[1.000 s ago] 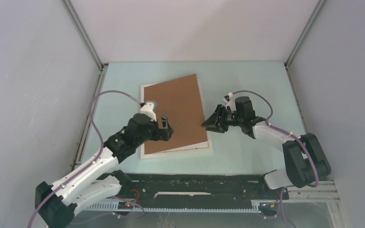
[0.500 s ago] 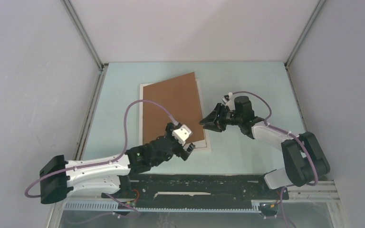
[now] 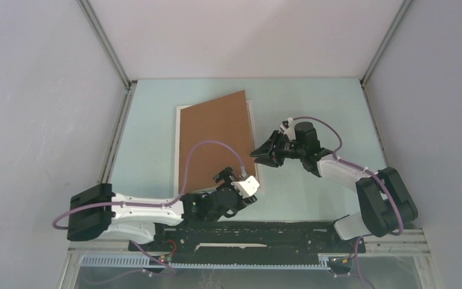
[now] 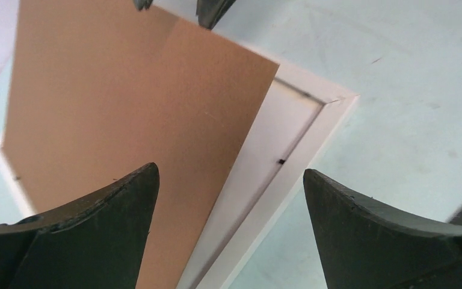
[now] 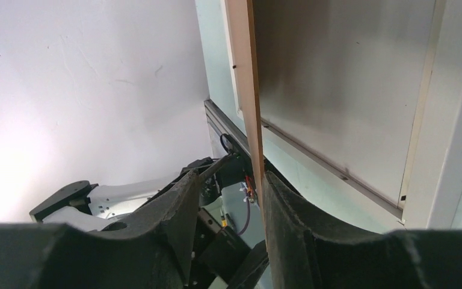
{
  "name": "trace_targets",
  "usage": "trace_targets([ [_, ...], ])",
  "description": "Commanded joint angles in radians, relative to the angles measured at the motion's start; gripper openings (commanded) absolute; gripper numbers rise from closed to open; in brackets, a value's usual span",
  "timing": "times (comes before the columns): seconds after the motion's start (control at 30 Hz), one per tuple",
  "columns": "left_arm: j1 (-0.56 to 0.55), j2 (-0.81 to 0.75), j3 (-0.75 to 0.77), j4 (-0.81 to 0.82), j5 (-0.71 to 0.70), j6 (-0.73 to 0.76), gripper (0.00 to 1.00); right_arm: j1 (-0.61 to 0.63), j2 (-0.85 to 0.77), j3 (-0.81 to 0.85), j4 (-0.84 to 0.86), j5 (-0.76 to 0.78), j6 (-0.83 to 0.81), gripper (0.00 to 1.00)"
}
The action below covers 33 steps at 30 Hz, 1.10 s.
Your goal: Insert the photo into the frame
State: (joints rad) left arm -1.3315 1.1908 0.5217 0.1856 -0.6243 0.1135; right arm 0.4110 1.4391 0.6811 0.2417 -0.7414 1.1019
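Looking down from the overhead camera, I have the thin white rectangular picture frame lying flat on the pale turquoise counter, and I place everything else against it. Over the frame sits the plain brown rectangular backing board. It is turned askew, so its far right corner pokes past the frame's far edge. White strips of frame show along the left side and at the near right corner.

The board is not lying flat. From the right wrist camera I see it edge-on, lifted off the frame's right side, with a dull grey sheet showing inside the frame beneath it. I cannot tell whether that sheet is the clear pane or something laid on it. I cannot make out the photo under the board.

My right tool is at the frame's right side, on the near half of that side, with the board's raised edge between its fingers. The tool is partway open: one finger lies against the board, and a gap shows between the board and the other finger.

My left tool hangs by the frame's near right corner, spread wide and holding nothing. It points along the frame's right side toward the right tool.
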Motion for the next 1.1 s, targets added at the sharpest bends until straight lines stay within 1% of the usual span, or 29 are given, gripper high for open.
trace_targets([
  [0.0,-0.023,0.074,0.06,0.083,-0.274,0.06,0.97,0.025,-0.033,0.008,0.075,0.007,0.038,0.5],
  [0.1,-0.025,0.134,0.084,0.107,-0.419,0.075,0.94,0.032,-0.032,0.008,0.071,0.011,0.042,0.5],
  [0.2,-0.027,0.169,0.096,0.12,-0.464,0.079,0.86,0.035,-0.035,0.008,0.071,0.014,0.049,0.49],
  [0.23,-0.028,0.172,0.094,0.123,-0.46,0.075,0.82,0.036,-0.035,0.008,0.071,0.015,0.053,0.49],
  [0.27,-0.028,0.178,0.094,0.126,-0.459,0.072,0.75,0.038,-0.035,0.008,0.073,0.016,0.056,0.49],
  [0.3,-0.028,0.187,0.095,0.128,-0.468,0.069,0.66,0.039,-0.034,0.008,0.074,0.016,0.061,0.49],
  [0.33,-0.029,0.197,0.096,0.129,-0.471,0.071,0.61,0.042,-0.033,0.008,0.075,0.016,0.064,0.49],
  [0.47,-0.032,0.223,0.098,0.132,-0.475,0.061,0.45,0.054,-0.025,0.008,0.093,0.022,0.088,0.49],
  [0.57,-0.032,0.221,0.092,0.132,-0.495,0.022,0.28,0.056,-0.028,0.008,0.092,0.019,0.086,0.5],
  [0.63,-0.033,0.222,0.086,0.137,-0.517,-0.001,0.15,0.039,-0.05,0.008,0.056,0.021,0.047,0.51],
  [0.7,-0.034,0.22,0.081,0.137,-0.537,-0.024,0.1,0.005,-0.094,0.012,-0.029,0.023,-0.038,0.54],
  [0.77,-0.032,0.2,0.068,0.135,-0.552,-0.051,0.02,-0.048,-0.158,0.029,-0.163,0.053,-0.213,0.67],
  [0.83,-0.032,0.168,0.049,0.136,-0.556,-0.072,0.0,-0.08,-0.214,0.053,-0.326,0.114,-0.422,0.78],
  [0.9,-0.032,0.13,0.03,0.131,-0.561,-0.103,0.0,-0.085,-0.24,0.083,-0.443,0.18,-0.604,0.83],
  [0.93,-0.033,0.108,0.021,0.127,-0.56,-0.12,0.0,-0.082,-0.246,0.085,-0.472,0.209,-0.666,0.84],
  [1.0,-0.033,0.069,0.008,0.112,-0.562,-0.158,0.0,-0.07,-0.248,0.075,-0.489,0.243,-0.765,0.85],
  [1.07,-0.032,0.031,-0.005,0.095,-0.569,-0.19,0.0,-0.043,-0.248,0.065,-0.474,0.207,-0.873,0.86],
])
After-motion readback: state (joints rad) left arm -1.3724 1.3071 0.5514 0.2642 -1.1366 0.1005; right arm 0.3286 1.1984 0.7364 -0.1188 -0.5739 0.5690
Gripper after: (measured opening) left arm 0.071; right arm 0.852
